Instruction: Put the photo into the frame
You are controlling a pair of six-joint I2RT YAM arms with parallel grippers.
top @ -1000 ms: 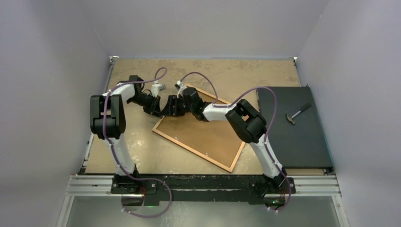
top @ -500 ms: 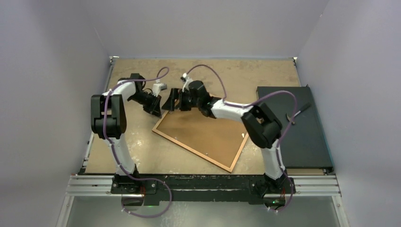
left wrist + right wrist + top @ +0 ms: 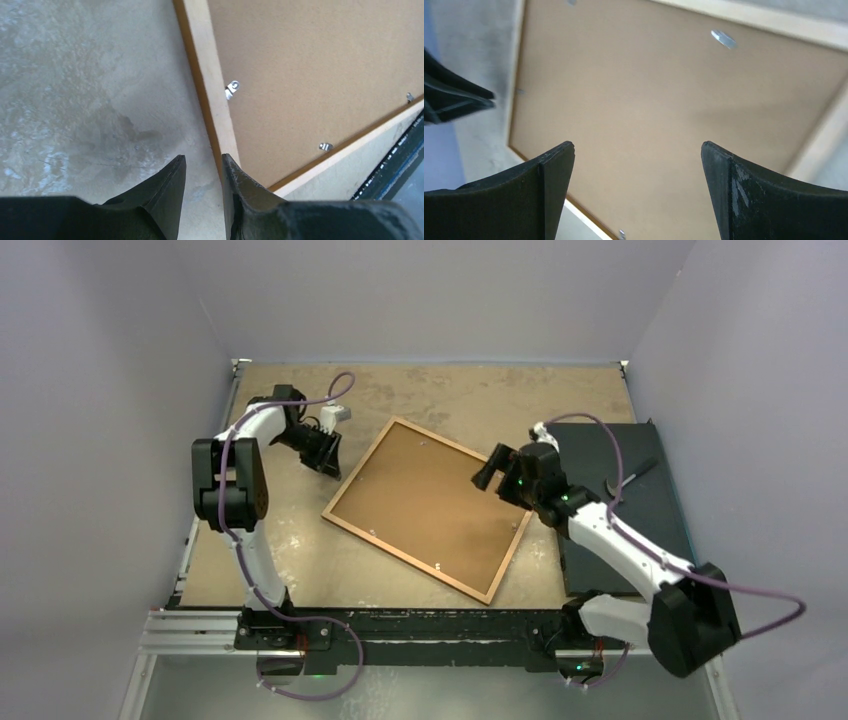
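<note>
My left gripper (image 3: 203, 157) shows only a narrow gap between its fingers with nothing in it. It sits close beside the frame's (image 3: 405, 558) upper-left rail, over bare table (image 3: 450, 390). My right gripper (image 3: 638, 150) gapes wide and empty above the frame's right side (the brown backing board (image 3: 430, 505) fills its view). The frame lies flat and skewed, back upward, with small metal tabs (image 3: 232, 89) along its inner edge. Right of the frame sits a black slab (image 3: 660, 502) carrying a hammer (image 3: 628, 480). The tabletop is worn tan, and pale lilac walls (image 3: 430, 290) close round it.
</note>
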